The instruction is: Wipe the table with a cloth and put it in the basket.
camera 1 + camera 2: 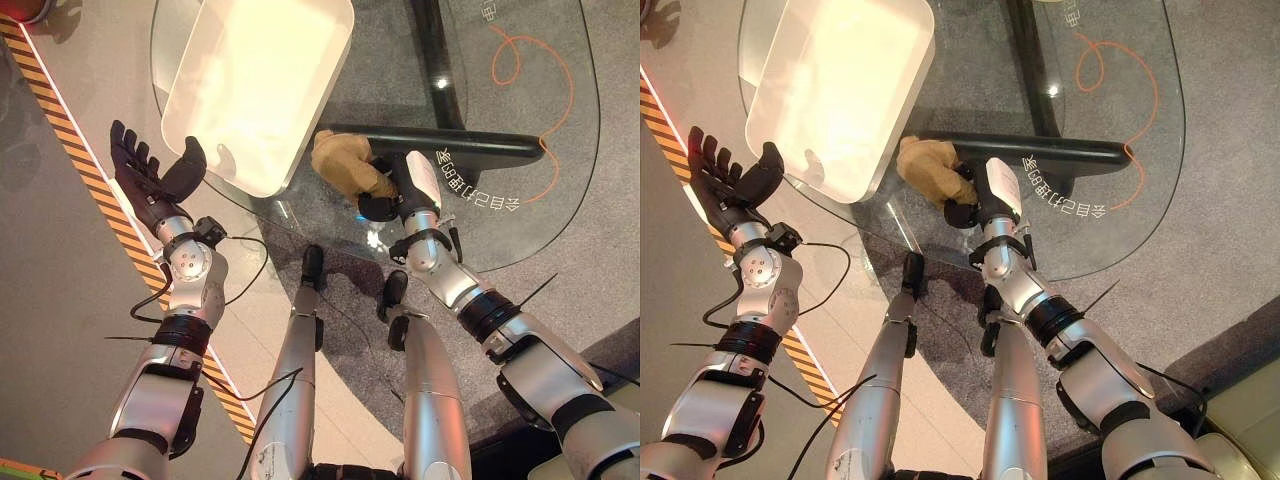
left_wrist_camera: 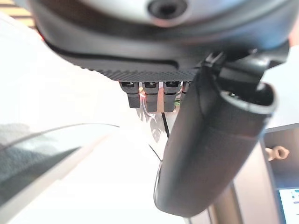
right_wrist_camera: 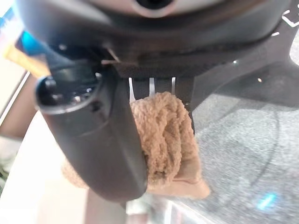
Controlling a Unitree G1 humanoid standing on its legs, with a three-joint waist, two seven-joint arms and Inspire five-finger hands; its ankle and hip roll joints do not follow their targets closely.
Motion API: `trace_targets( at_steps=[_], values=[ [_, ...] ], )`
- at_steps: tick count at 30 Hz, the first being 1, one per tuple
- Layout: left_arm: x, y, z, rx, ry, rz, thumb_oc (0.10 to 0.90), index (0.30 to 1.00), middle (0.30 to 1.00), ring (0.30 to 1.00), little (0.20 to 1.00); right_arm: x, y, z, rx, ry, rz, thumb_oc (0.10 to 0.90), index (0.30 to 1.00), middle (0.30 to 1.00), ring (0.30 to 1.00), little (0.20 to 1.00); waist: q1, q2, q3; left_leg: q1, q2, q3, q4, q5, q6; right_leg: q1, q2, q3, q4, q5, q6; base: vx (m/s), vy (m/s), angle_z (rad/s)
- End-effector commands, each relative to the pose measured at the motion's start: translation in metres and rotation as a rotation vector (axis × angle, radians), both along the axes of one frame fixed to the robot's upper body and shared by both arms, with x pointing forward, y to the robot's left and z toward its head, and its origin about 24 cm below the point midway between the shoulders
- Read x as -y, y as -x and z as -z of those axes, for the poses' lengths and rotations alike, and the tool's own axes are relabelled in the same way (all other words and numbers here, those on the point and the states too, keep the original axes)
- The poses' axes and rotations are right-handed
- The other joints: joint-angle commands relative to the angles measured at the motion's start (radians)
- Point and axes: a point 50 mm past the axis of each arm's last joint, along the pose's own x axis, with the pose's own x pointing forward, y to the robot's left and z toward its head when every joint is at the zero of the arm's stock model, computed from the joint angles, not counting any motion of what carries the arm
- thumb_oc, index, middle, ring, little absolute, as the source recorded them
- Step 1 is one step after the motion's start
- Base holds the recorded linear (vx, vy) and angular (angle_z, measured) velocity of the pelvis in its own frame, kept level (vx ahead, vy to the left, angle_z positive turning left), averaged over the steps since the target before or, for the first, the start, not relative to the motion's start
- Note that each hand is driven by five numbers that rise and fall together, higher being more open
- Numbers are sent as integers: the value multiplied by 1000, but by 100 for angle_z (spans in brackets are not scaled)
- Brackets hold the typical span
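Right hand (image 1: 385,190) clutches a bunched, fuzzy tan cloth (image 1: 342,163) on the glass table (image 1: 520,110); left hand (image 1: 150,172) hangs slack-fingered.

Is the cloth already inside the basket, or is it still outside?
Outside. The cloth is bunched in the right hand on the glass table, beside the basket.

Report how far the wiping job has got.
Done: the right hand has the tan cloth gripped. In hand: cloth on the glass table, beside the white basket. Left: dropping the cloth into the basket. The left hand is open, off the table's edge.
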Motion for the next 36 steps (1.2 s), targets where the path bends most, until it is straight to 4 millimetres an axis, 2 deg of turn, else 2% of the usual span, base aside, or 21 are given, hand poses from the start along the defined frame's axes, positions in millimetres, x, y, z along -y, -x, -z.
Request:
trace_targets(
  at_steps=[1, 2, 6, 19, 24, 27, 32, 36],
  values=[
    [-2, 14, -45, 274, -80, 4, 800, 900, 900, 900, 900, -37, 25, -74, 376, -197, -188, 100, 300, 300, 300, 200, -2, -7, -24, 28, -79, 79, 101, -115, 90, 47, 70, 47, -145, 104, 29, 0, 0, 0],
    [-2, 14, -45, 274, -80, 4, 800, 900, 900, 900, 900, -37, 25, -74, 376, -197, -188, 100, 300, 300, 300, 200, -2, -7, -24, 28, -79, 79, 101, -115, 90, 47, 70, 47, -145, 104, 29, 0, 0, 0],
    [23, 21, -58, 363, -119, 168, 800, 900, 900, 900, 900, -35, 37, -87, 459, -242, -206, 100, 300, 300, 300, 200, -9, -7, -24, 28, -83, 80, 104, -120, 96, 47, 73, 50, -141, 101, 30, 0, 0, 0],
    [59, 29, -71, 459, -121, 445, 800, 900, 900, 900, 900, -33, 57, -97, 553, -277, -256, 100, 300, 300, 300, 200, -36, -6, -24, 29, -86, 92, 118, -127, 104, 44, 76, 63, -128, 98, 33, 2, 2, 0],
    [76, 28, -73, 464, -113, 600, 800, 900, 900, 900, 900, -35, 62, -100, 575, -275, -286, 100, 300, 300, 300, 200, -47, -4, -24, 28, -84, 99, 118, -126, 105, 40, 78, 68, -126, 100, 36, 5, 11, -1],
    [94, 28, -76, 464, -123, 747, 800, 900, 900, 900, 900, -35, 66, -104, 598, -276, -314, 100, 300, 300, 300, 200, -57, -4, -24, 29, -81, 105, 119, -127, 105, 40, 78, 72, -126, 103, 39, 19, 23, -7],
    [114, 25, -73, 422, -45, 944, 800, 900, 900, 900, 900, -36, 71, -108, 625, -280, -352, 100, 300, 300, 300, 200, -71, -4, -24, 30, -79, 113, 118, -128, 107, 37, 78, 76, -124, 106, 42, 11, 16, -3],
    [122, 23, -73, 415, 9, 1014, 800, 900, 900, 900, 900, -39, 74, -111, 638, -284, -370, 100, 300, 300, 300, 200, -77, -5, -24, 31, -78, 117, 116, -127, 107, 36, 81, 79, -125, 107, 43, 0, 0, 0]
  ],
)
